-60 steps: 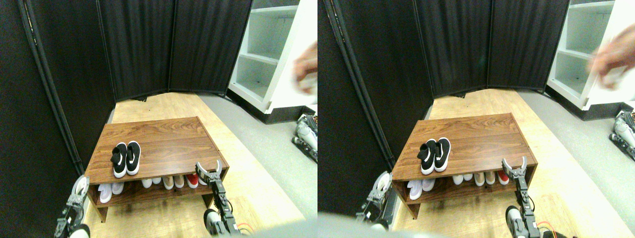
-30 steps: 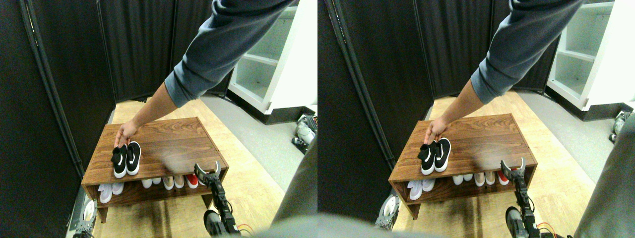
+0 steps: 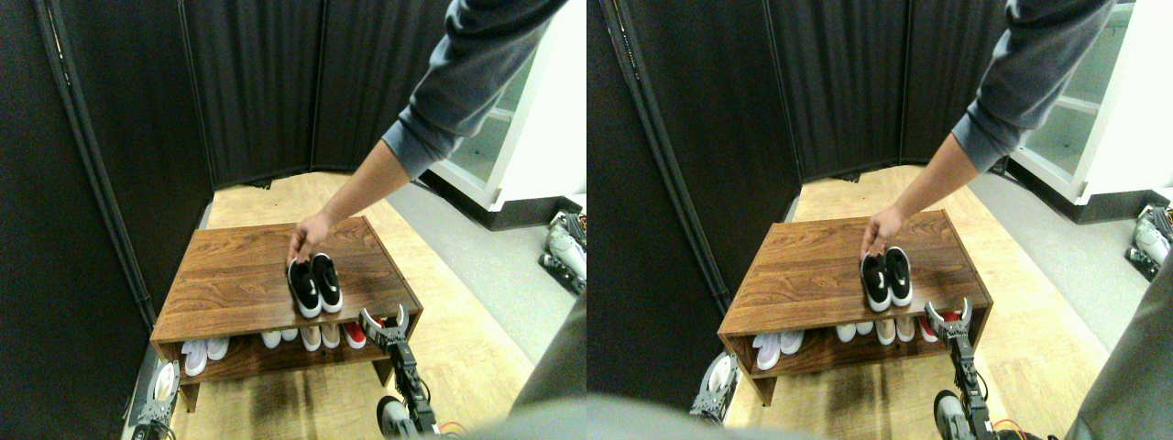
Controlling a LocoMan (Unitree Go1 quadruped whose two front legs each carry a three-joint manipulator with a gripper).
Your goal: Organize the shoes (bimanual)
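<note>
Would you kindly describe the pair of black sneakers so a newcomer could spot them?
Find the wooden bench. On its top, right of centre, stand the black sneakers, a person's hand at their heels. The other shoes, white, beige and red, sit on the shelf below.

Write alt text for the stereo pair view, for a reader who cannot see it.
A person's hand reaches in from the upper right and touches the heels of two black sneakers standing side by side on top of a low wooden shoe rack. White, beige and red shoes line the shelf below. The right pincer is open at the rack's front right corner.
</note>
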